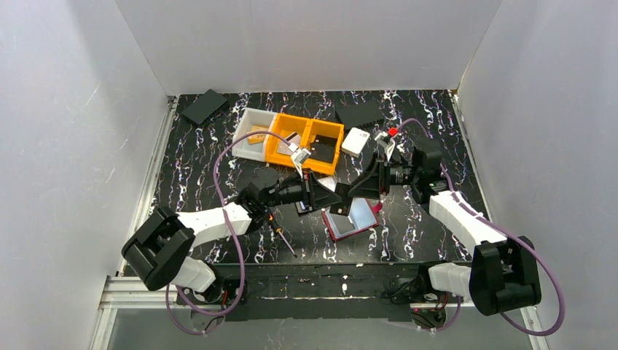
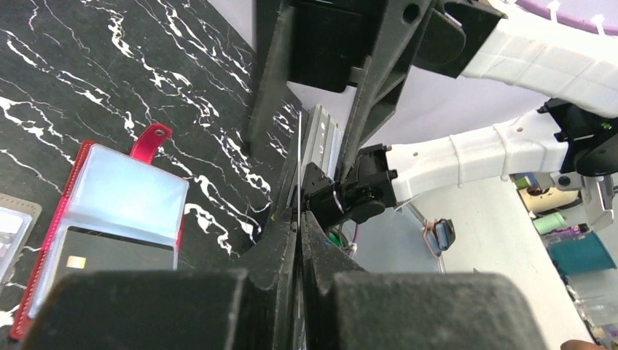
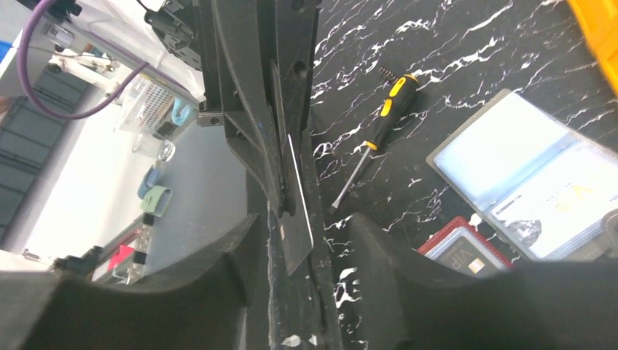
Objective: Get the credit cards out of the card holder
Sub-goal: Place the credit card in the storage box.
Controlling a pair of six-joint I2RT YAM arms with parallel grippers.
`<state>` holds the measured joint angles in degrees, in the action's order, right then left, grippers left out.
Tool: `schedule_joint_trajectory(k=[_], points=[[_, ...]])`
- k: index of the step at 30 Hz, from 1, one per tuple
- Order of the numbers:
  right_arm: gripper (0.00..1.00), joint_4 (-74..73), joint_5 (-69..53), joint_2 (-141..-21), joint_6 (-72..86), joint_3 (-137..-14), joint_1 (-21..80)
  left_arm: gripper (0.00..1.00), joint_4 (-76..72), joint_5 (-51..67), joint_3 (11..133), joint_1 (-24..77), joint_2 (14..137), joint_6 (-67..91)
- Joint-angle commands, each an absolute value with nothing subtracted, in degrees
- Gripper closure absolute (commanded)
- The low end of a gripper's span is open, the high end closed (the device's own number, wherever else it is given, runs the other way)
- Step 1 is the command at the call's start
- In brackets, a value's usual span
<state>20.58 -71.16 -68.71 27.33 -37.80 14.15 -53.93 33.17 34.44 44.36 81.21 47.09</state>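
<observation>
Nose to nose above the black white-veined table (image 1: pixel 204 182), the two arms meet over a single thin grey plastic credit card (image 3: pixel 296 219), seen edge-on in mid-air. The left gripper (image 2: pixel 299 219) is clenched on the card, its fingers pressed to both faces. The right gripper (image 3: pixel 306 216) stands released, fingers spread to either side of the card's free end and, as far as can be told, not touching it. Just below them lies the red-edged card holder (image 2: pixel 151 140), opened flat with its clear sleeves up. A dark chip card (image 2: pixel 95 259) sits in one sleeve, so the job looks only part done. Near it lie a grey-rimmed sleeve wallet (image 3: pixel 510 175) and a yellow-and-black-handled screwdriver (image 3: pixel 379 120). This looks like the hand-over of a card already drawn out. The next move seems to call for the left fingers to stay closed squarely on the card as they carry it away and the right backs off empty, since so thin and slick an edge leaves little room for slant
</observation>
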Motion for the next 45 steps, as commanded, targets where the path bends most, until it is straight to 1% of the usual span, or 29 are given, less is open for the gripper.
schedule_joint_trajectory(k=[1, 2, 3, 5, 6, 8, 10, 13, 16, 21, 25, 34, 45], points=[[0.24, 5.3, -69.9, -67.7, 10.0, -43.0, 13.1, 1.00, -48.8, 39.9, 36.2, 40.7, 77.7, 41.1], [0.10, 1.7, -68.8, -67.6, 6.7, -44.1, 12.3, 1.00, -44.6, 41.6, 36.9, 39.4, 76.6, 38.8], [0.03, -1.5, -67.8, -67.6, 2.5, -44.8, 11.3, 1.00, -38.4, 43.1, 38.0, 38.2, 75.1, 34.9], [0.02, -4.3, -66.3, -67.1, 0.2, -45.4, 8.9, 1.00, -21.8, 44.3, 42.7, 36.0, 72.3, 24.7], [0.02, -4.0, -66.0, -66.9, 0.2, -45.2, 7.6, 1.00, -8.2, 43.4, 45.8, 35.2, 71.3, 17.6], [0.02, -3.3, -65.0, -66.3, -1.7, -44.3, 4.8, 1.00, 13.7, 38.4, 54.5, 34.8, 71.8, 2.3], [0.02, -1.5, -64.8, -65.8, -1.8, -42.7, 1.7, 1.00, 30.3, 35.1, 66.1, 34.8, 75.3, -12.0], [0.02, -1.1, -64.8, -65.7, -2.5, -41.5, -1.4, 1.00, 47.6, 30.5, 79.9, 34.8, 83.3, -26.2], [0.02, -4.3, -63.8, -65.6, -5.5, -42.1, -2.1, 1.00, 58.4, 25.9, 93.4, 34.8, 93.0, -34.6], [0.02, -5.9, -62.4, -65.0, -7.6, -41.7, -3.3, 1.00, 69.8, 20.5, 115.4, 35.1, 110.3, -43.0], [0.02, -6.1, -63.3, -65.3, -7.6, -41.8, -4.4, 1.00, 74.6, 17.8, 131.2, 35.5, 120.8, -46.9], [0.02, -5.8, -64.6, -67.1, -6.9, -41.8, -4.7, 1.00, 68.6, 15.2, 135.6, 37.7, 126.5, -60.0], [0.02, -5.6, -65.6, -68.1, -6.3, -41.8, -5.2, 1.00, 62.8, 12.3, 137.9, 37.7, 132.6, -64.3]])
